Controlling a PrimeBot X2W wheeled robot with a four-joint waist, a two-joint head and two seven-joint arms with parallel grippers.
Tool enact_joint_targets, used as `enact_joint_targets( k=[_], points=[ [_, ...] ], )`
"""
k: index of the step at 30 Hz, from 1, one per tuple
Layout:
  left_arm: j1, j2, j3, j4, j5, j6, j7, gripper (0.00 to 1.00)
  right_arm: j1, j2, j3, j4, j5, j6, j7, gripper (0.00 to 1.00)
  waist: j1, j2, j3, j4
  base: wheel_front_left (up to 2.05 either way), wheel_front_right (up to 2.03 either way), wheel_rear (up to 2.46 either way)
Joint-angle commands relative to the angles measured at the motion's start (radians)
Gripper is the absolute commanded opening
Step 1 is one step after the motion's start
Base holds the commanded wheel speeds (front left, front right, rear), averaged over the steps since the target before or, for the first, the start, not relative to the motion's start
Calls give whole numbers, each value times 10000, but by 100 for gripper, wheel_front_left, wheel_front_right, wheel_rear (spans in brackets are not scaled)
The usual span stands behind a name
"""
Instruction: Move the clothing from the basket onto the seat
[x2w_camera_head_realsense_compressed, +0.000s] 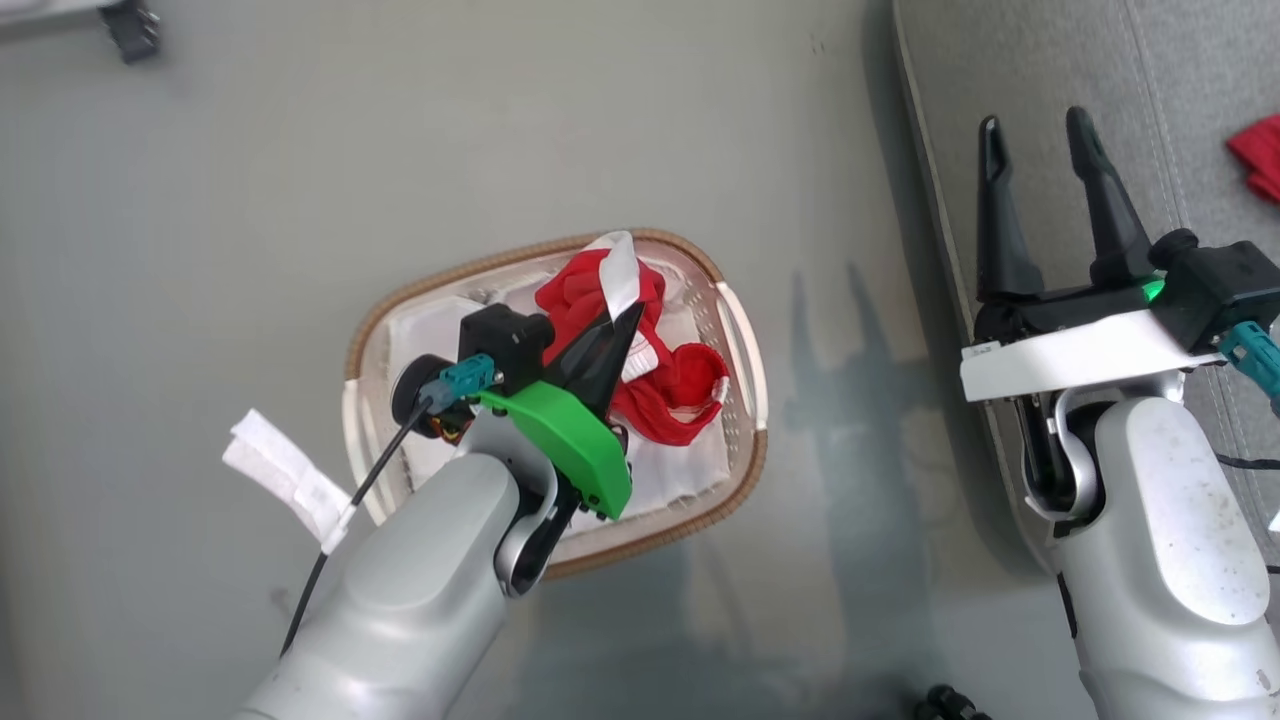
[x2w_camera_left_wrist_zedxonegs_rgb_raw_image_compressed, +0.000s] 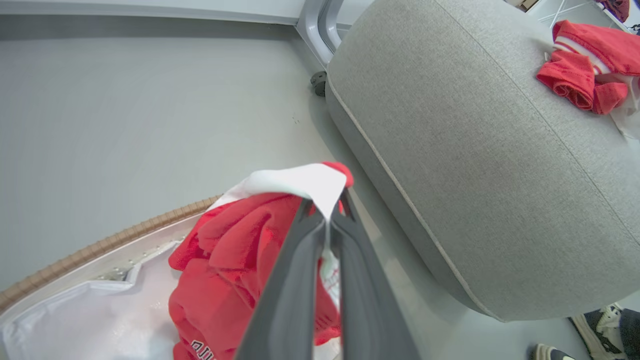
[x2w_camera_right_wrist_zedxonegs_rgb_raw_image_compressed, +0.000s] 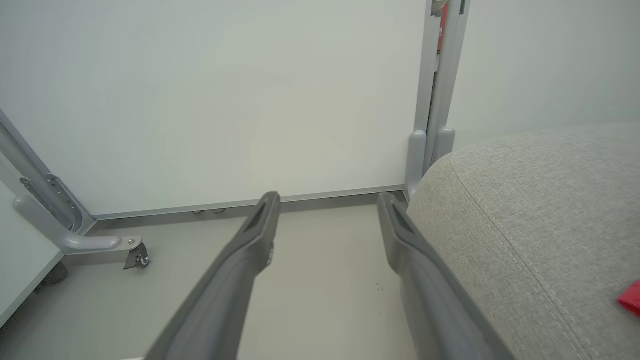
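Bright, even light; soft shadows; fisheye edges.

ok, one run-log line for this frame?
left gripper: shut on clothing in basket | right gripper: open, empty | seat: red garment on it

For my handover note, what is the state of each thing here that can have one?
left claw: shut on the red garment
right claw: open, empty
red garment: bunched, in the basket
basket: upright on the floor, not yet empty
second red garment: crumpled, lying on the seat
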Motion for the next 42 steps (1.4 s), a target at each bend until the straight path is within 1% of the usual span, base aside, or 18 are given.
enact_joint_targets(
  k=[1,15,23,29,34,42],
  points=[
    [306,59,149,-116,147,17,-1,0,231,-47,38,111,54,-14,-47,100,1,0,-960,687,0,0,0],
    [1412,261,1715,-1551,1164,17,-3,0,1143,-49,523,771,450,-14,-47,100,1,0,-2633,1138,0,0,0],
    [1597,312,2530,-2735,1644,17,-4,0,1795,-49,376,929,647,-14,-47,100,1,0,-3437,1360,0,0,0],
    [1445,356,2844,-3553,1943,17,-4,0,2147,-47,527,1042,800,-14,-47,100,1,0,-3947,1390,0,0,0],
    [1175,263,3088,-4174,2163,17,-4,0,2399,-49,779,1137,973,-14,-47,100,1,0,-4313,1399,0,0,0],
    [997,71,3361,-4668,2369,17,-2,0,2724,-47,1005,1243,1177,-14,-47,100,1,0,-4626,1397,0,0,0]
  ],
)
